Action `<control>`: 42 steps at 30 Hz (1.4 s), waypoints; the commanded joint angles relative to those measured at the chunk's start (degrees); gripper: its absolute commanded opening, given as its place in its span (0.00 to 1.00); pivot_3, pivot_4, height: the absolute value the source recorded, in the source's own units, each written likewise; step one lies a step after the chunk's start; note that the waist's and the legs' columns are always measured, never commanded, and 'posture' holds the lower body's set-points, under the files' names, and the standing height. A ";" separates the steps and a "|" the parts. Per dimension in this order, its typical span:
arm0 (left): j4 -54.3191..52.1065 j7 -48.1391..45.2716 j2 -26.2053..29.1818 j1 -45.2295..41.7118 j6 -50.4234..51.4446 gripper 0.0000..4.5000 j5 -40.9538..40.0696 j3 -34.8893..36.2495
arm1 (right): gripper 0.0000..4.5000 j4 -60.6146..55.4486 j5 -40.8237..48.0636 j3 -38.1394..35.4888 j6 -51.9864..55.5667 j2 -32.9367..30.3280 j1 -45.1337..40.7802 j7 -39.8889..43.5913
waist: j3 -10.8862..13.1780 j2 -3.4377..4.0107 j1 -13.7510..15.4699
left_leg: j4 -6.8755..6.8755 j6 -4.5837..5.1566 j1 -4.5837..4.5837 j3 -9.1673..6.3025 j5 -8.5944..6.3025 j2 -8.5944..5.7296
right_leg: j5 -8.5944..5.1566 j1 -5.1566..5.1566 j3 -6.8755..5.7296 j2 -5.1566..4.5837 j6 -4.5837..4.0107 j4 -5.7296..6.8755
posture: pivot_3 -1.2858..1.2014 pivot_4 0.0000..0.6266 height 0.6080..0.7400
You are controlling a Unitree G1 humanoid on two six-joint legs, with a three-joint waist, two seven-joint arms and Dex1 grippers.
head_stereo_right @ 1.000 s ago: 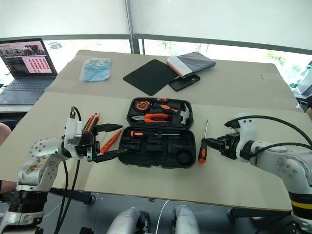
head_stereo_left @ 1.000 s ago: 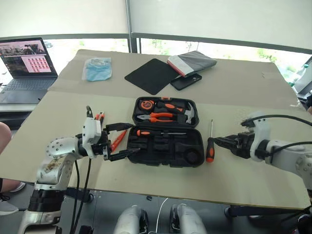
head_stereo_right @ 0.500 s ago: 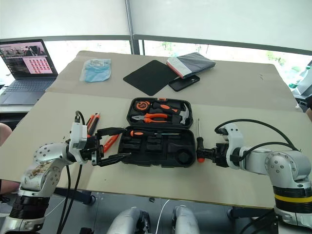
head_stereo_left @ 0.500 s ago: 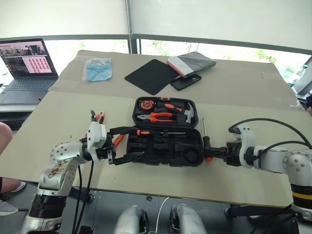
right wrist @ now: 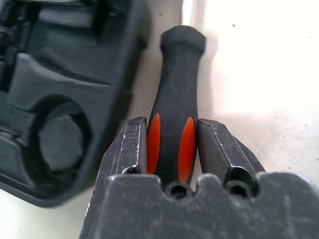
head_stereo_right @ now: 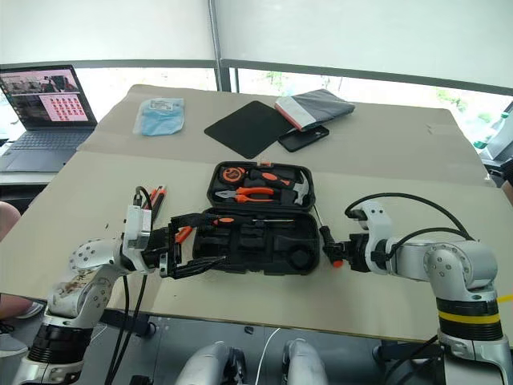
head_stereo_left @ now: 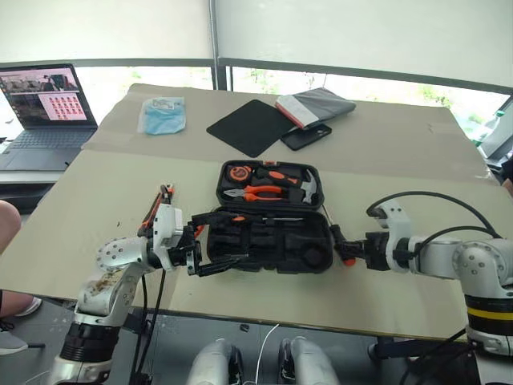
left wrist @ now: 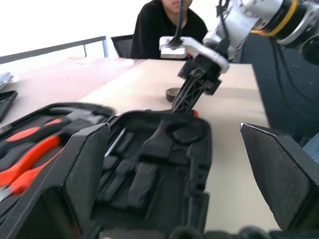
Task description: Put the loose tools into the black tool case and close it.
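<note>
The case [head_stereo_left: 271, 216] lies open on the table [head_stereo_left: 96, 192], lid back, with pliers [head_stereo_left: 255, 192] and a hammer [head_stereo_left: 303, 186] seated in the lid and one screwdriver along the hinge side. The right gripper [right wrist: 169, 144] is clamped on the handle of a black-and-orange screwdriver [right wrist: 172, 119] lying on the table just beside the case's right edge, its shaft pointing away; gripping the handle end probably leaves the shaft free to swing over a recess. The left gripper [head_stereo_left: 215, 241] hangs with jaws spread wide at the case's left front corner, around nothing, perhaps ready to steady the case. More orange tools [head_stereo_left: 156, 208] lie on the table left of the case, not yet packed. The lid is not yet closed
</note>
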 commanded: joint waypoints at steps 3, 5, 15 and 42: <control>-1.89 -0.18 1.01 -0.15 0.50 1.00 -2.51 1.62 | 0.26 -8.65 -5.75 -5.65 -10.99 -1.78 4.21 2.06 | 0.08 0.14 0.02 | 0.00 0.00 -0.19 0.00 -0.01 -0.04 | 0.01 -0.18 0.01 -0.01 0.03 0.00 | 0.52 0.24 1.00; -0.84 0.44 1.34 0.27 -0.25 1.00 -2.29 2.85 | 0.26 -9.94 -9.12 -4.67 -16.65 -5.10 5.88 6.58 | 0.09 0.16 -0.04 | -0.03 0.00 -0.29 0.01 0.01 -0.04 | 0.01 -0.32 0.03 0.03 0.03 0.01 | 0.52 0.24 1.00; 1.62 4.33 4.47 8.31 -2.00 1.00 -1.40 12.12 | 0.26 2.99 -36.52 28.05 -60.39 -11.80 -14.25 51.57 | 0.24 0.17 -1.55 | -0.25 -0.16 -0.20 0.08 0.39 0.25 | -0.07 -0.66 0.12 0.36 -0.05 0.14 | 0.52 0.24 1.00; -0.70 8.10 3.74 15.50 -6.23 1.00 0.21 14.13 | 0.36 24.70 -60.65 40.53 -70.37 0.28 -28.41 59.12 | 0.24 0.14 -1.71 | -0.16 -0.54 -0.37 0.14 0.35 0.11 | 0.03 -0.91 0.01 0.00 -0.45 0.37 | 0.52 0.24 1.00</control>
